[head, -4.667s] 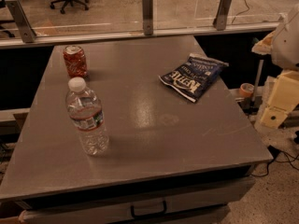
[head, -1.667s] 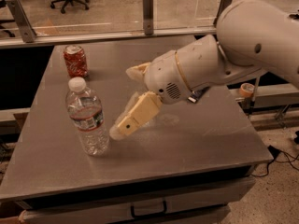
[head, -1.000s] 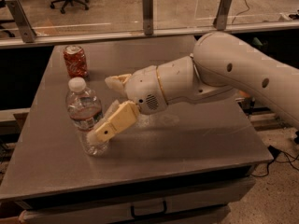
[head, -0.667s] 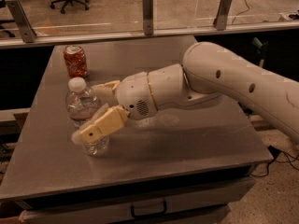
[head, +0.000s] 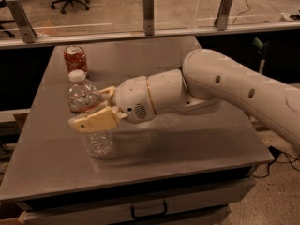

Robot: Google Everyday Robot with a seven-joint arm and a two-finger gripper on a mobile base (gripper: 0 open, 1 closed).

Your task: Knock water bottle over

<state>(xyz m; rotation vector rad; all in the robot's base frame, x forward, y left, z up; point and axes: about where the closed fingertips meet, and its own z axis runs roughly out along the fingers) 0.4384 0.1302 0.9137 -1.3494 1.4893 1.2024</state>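
Observation:
The water bottle [head: 97,143], clear ribbed plastic with a white cap, stands upright on the left part of the grey table [head: 197,149]. My gripper [head: 89,107] has reached in from the right and is closing around the bottle's middle. One beige finger [head: 96,121] lies across the front of the label band. The other finger [head: 107,91] is behind the bottle's right shoulder. The bottle's middle is hidden by the front finger.
A red soda can [head: 75,58] stands just behind the bottle at the table's back left. My white arm [head: 220,86] spans the table's right half. A glass barrier with metal posts [head: 148,7] runs along the far edge. A drawer handle [head: 147,211] sits below the front edge.
My gripper has moved left across the table until its fingers straddle the water bottle. The bottle still stands upright in the same place.

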